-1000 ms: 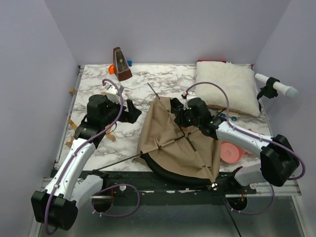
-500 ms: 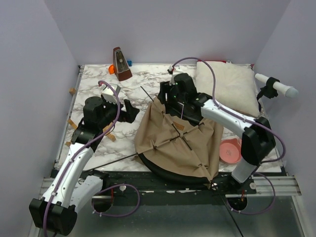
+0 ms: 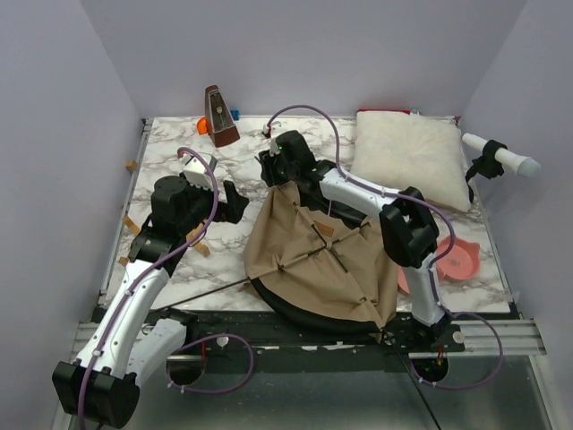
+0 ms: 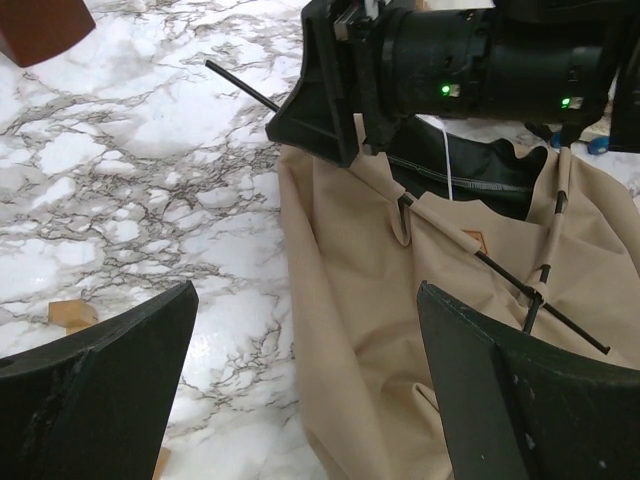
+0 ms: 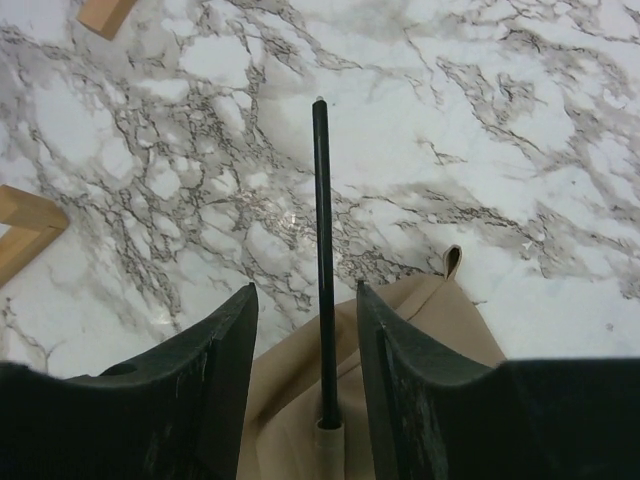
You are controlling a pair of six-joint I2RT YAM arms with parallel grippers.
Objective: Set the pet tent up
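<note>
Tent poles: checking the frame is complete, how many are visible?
2. One pole runs from the right hand, far-left, to the near-right corner; the other pole crosses it, jutting out near-left. More may be hidden.

So the table (image 3: 170, 161) is a white marble-look top with grey veins. The tan pet tent (image 3: 304, 269) lies slumped from the middle down to 6 o'clock, with its black rim right at the near edge. A white fluffy pillow (image 3: 407, 157) lies at 2 o'clock. A brown metronome (image 3: 219, 116) stands at 11, with a small orange thing (image 3: 203, 126) and a blue thing (image 3: 235, 114) just beside it. There's a pink dish (image 3: 452, 262) at 4, and a few little wooden blocks (image 3: 132, 165) along the 9 o'clock side.
</note>
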